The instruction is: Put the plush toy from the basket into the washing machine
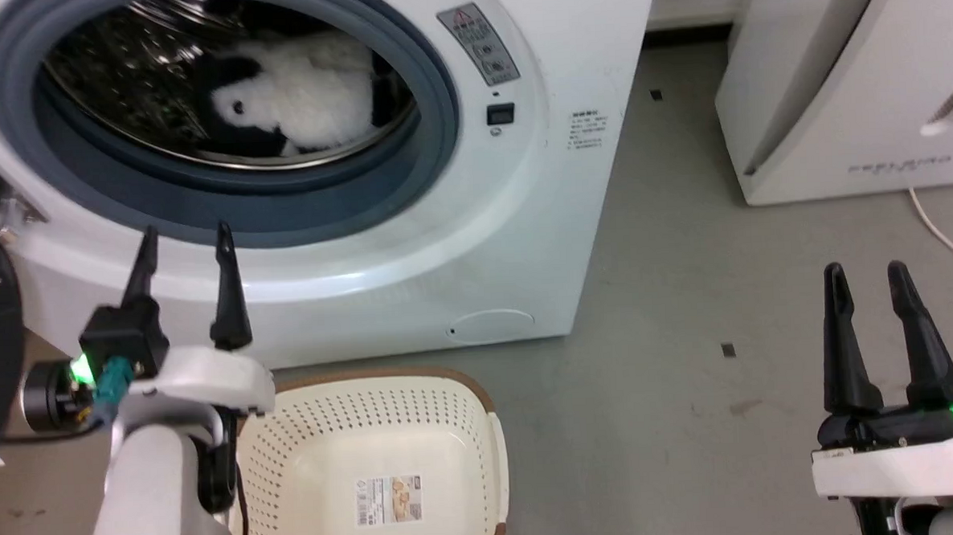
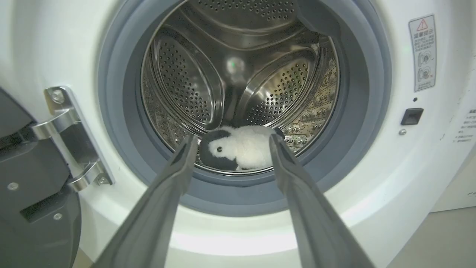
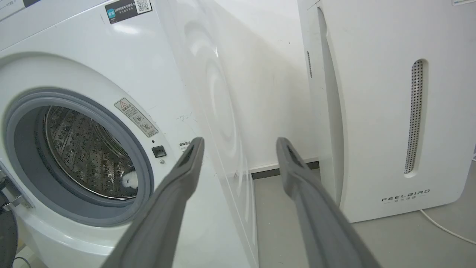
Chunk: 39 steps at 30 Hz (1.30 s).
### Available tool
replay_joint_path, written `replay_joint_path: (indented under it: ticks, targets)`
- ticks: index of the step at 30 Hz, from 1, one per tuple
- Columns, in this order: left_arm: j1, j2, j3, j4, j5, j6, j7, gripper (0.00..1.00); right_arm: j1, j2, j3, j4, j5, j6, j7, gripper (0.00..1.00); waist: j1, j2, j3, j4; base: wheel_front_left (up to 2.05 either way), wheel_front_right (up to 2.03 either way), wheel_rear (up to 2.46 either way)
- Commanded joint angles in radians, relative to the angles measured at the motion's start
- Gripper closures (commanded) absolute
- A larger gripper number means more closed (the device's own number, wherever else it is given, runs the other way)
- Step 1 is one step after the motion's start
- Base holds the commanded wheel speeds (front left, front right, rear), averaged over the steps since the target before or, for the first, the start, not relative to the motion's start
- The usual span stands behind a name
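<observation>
The plush toy [image 1: 300, 94] lies inside the washing machine [image 1: 522, 217], low on the near part of the steel drum [image 2: 186, 74] just past the grey gasket [image 2: 122, 156]. It lies straight ahead of and beyond the left fingers [image 1: 226, 286], its long axis running left to right with the head to the left, and the basket [image 1: 291, 436] on the floor [image 1: 690, 371] below holds nothing. The left fingers, the nearer pair, stand spread fully open, outside the porthole, holding and touching nothing. The right fingers [image 1: 842, 340], well off to the right over the floor, are likewise parted and empty, so I judge the placing done.
</observation>
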Motion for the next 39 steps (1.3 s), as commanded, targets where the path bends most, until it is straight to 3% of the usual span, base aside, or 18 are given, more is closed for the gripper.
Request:
replay_joint_path:
  ticks: [1, 15, 37, 38, 39]
  targets:
    - [0.033, -0.008, 0.005, -0.019, 0.008, -0.006, -0.005, 0.0, 0.018, -0.001, 0.0, 0.002, -0.008, -0.001, -0.005, 0.0, 0.0001, 0.0, -0.035, 0.023, 0.0, 0.0, 0.0]
    - [0.277, -0.078, 0.017, -0.115, 0.053, -0.018, -0.005, 0.0, 0.111, -0.001, -0.024, 0.01, -0.058, -0.001, -0.005, 0.0, 0.0001, 0.0, -0.156, 0.096, 0.0, 0.0, 0.0]
    - [0.4, -0.103, 0.005, -0.181, 0.067, 0.001, -0.005, 0.0, 0.159, -0.001, -0.053, 0.039, -0.105, -0.001, -0.005, 0.0, 0.0001, 0.0, -0.197, 0.142, 0.0, 0.0, 0.0]
    - [0.386, -0.099, 0.006, -0.177, 0.068, -0.002, 0.001, 1.0, 0.146, 0.0, -0.052, 0.038, -0.106, 0.0, 0.0, 1.0, 0.0001, 0.0, -0.197, 0.142, 0.0, 0.0, 0.0]
    - [0.385, -0.098, 0.005, -0.177, 0.068, -0.002, 0.001, 1.0, 0.146, 0.0, -0.052, 0.037, -0.106, 0.0, 0.001, 1.0, 0.0001, 0.0, -0.197, 0.142, 0.0, 0.0, 0.0]
